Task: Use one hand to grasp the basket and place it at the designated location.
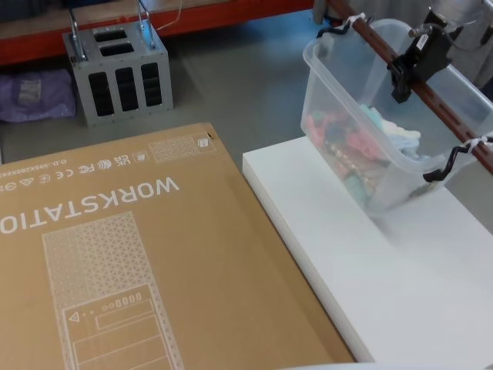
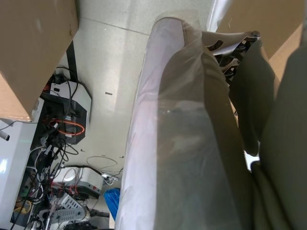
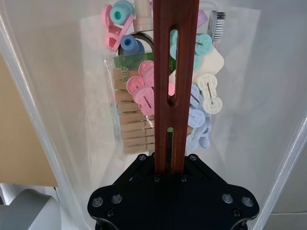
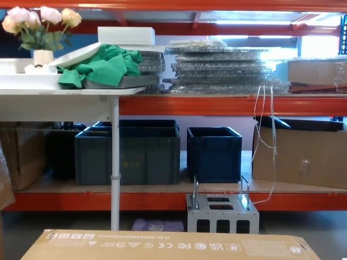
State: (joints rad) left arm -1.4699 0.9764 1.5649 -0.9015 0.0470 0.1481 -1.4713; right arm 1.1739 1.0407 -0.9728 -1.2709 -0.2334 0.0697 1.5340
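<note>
The right tool (image 1: 406, 81) was clenched on the reddish-brown handle (image 1: 451, 116) near mid-span, carrying the basket (image 1: 358, 146) over the far right corner of the white desk (image 1: 347, 293). Its low corner may just have touched the top, but the contact was hard to read. The basket hung tilted, mouth tipped up and toward the robot's right. Its long axis ran with the handle, far-left to near-right, oblique to the desk's edges. To set it down well, the tool should stay shut, bring the base level, square that axis to the desk's edge, lower slowly, then open. The left arm hung low beside the cardboard box (image 1: 115, 270).
</note>
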